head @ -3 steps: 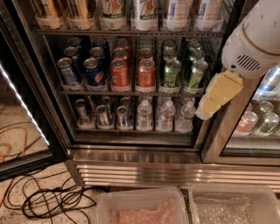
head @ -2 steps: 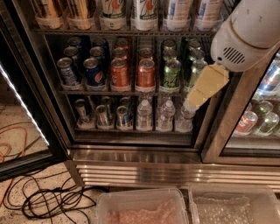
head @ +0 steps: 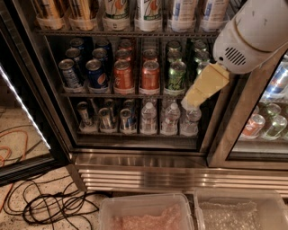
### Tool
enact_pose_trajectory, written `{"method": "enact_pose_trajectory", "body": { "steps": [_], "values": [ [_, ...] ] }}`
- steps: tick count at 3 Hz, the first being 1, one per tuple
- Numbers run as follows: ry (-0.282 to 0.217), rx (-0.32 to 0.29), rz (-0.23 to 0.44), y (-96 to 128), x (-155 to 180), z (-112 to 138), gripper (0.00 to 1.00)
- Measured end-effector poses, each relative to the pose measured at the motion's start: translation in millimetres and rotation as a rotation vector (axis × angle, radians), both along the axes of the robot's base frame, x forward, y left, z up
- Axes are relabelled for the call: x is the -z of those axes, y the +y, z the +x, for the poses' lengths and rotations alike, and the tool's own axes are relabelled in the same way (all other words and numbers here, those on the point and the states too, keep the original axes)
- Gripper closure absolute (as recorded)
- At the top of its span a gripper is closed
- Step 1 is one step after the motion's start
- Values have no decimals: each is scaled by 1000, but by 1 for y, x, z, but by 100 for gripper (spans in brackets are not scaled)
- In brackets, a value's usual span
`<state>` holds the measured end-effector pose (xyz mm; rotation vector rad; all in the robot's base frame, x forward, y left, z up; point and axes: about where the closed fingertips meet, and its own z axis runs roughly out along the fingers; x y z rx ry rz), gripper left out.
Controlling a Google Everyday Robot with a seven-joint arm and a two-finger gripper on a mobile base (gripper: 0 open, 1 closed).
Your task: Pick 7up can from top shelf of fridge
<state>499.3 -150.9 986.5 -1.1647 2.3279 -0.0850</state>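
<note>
Two 7up cans point(head: 148, 12), tall and white with green lettering, stand side by side on the top shelf point(head: 121, 33), cut off by the upper edge of the view. The fridge point(head: 144, 173) has its glass door swung open at the left. My gripper point(head: 198, 94), yellowish, hangs from the white arm point(head: 252, 33) at the upper right. It points down-left in front of the middle and lower shelves at the right end, well below and right of the 7up cans. It holds nothing that I can see.
Tan cans point(head: 49, 11) and white-and-blue cans point(head: 182, 11) flank the 7up cans. The middle rack holds blue, orange point(head: 150, 74) and green cans point(head: 177, 75). The lower rack holds cans and water bottles point(head: 170, 117). Cables point(head: 49, 204) lie on the floor; plastic bins point(head: 146, 213) stand in front. A second cooler point(head: 265, 117) is at the right.
The arm and gripper have moved left and slightly up, across the right end of the middle shelf. Nothing in the fridge has moved.
</note>
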Motion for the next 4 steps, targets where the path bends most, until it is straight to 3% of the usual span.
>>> {"method": "enact_pose_trajectory", "body": {
  "steps": [1, 2, 4],
  "values": [
    [-72, 80, 86, 21, -17, 28, 0],
    [-97, 187, 195, 36, -36, 50, 0],
    [-90, 219, 219, 37, -37, 49, 0]
  ]
}}
